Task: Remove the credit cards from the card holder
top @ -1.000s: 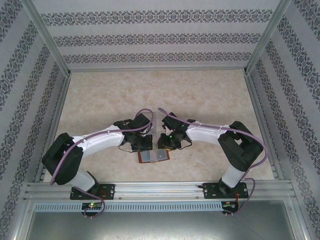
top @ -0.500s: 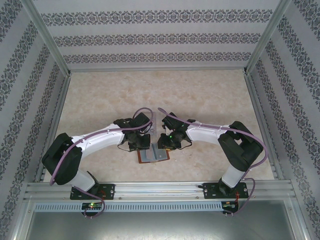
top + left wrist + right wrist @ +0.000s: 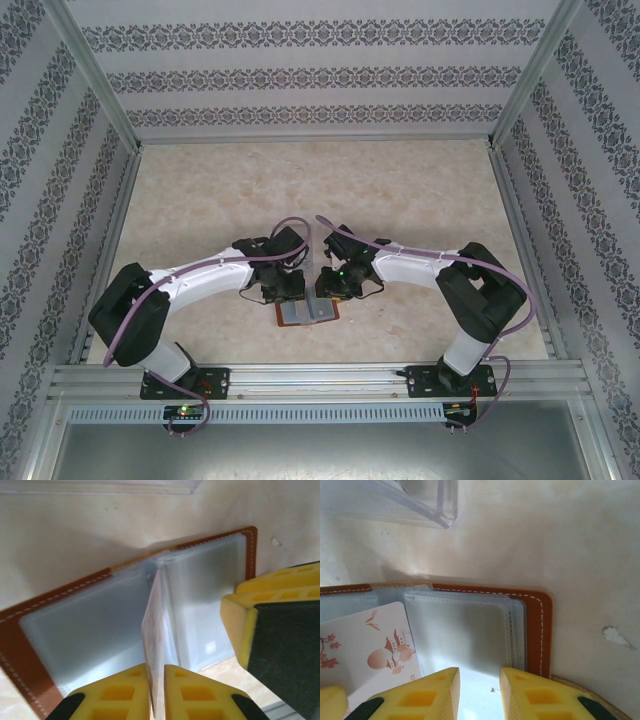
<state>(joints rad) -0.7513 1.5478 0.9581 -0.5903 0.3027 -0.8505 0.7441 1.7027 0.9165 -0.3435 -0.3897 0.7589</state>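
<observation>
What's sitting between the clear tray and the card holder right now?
Nothing. In the right wrist view, a bare strip of table separates the clear tray from the card holder.

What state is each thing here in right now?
card holder, open, lying flat
credit card, standing on edge at the holder's fold
left fingers, slightly apart around the credit card
right fingers, slightly apart, nothing between them
clear tray, contents cannot be told
</observation>
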